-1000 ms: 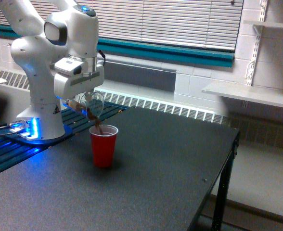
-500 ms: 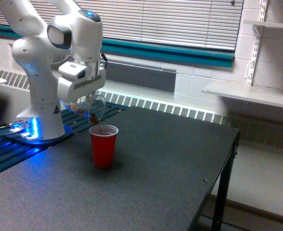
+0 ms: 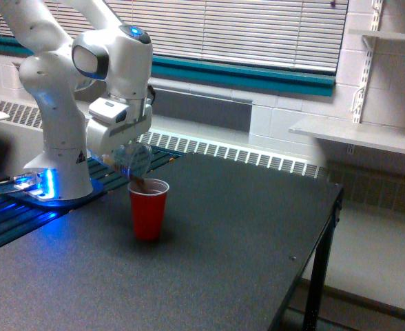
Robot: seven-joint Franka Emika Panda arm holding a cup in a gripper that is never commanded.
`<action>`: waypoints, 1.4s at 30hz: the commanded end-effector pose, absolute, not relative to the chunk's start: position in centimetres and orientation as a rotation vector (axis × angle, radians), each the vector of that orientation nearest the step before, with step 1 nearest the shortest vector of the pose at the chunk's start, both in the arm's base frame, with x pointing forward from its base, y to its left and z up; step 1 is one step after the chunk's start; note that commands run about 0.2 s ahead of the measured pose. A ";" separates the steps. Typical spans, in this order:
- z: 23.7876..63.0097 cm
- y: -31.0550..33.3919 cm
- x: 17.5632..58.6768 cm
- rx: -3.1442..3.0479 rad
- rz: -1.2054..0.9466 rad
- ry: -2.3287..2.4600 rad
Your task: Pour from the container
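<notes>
A small clear plastic container (image 3: 132,160) is held tilted, its mouth angled down over the red cup (image 3: 148,208). Brown granular bits spill from its lip toward the red cup's white inside. My gripper (image 3: 122,153) is shut on the container, just above and to the left of the red cup. The red cup stands upright on the dark table (image 3: 209,255). The fingertips are mostly hidden behind the white hand and the container.
The arm's white base (image 3: 58,172) stands on the exterior view's left beside a blue-lit strip. The table's edge runs along the exterior view's right, with a leg (image 3: 316,276). A white shelf (image 3: 357,134) and a radiator line the wall behind.
The hand has shifted slightly to the exterior view's right and rotated further, tipping the container more steeply. Brown bits keep falling into the red cup, which has not moved.
</notes>
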State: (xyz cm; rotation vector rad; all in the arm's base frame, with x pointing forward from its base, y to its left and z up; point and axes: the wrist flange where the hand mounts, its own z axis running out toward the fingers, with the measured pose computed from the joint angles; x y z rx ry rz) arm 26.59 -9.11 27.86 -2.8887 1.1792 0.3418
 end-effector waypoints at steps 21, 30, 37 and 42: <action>25.2 -7.9 26.1 -2.917 0.398 1.120; 25.2 -8.0 26.3 -2.907 0.375 1.122; 25.5 -8.8 26.3 -2.906 0.347 1.139; 26.0 -9.4 26.5 -2.903 0.320 1.148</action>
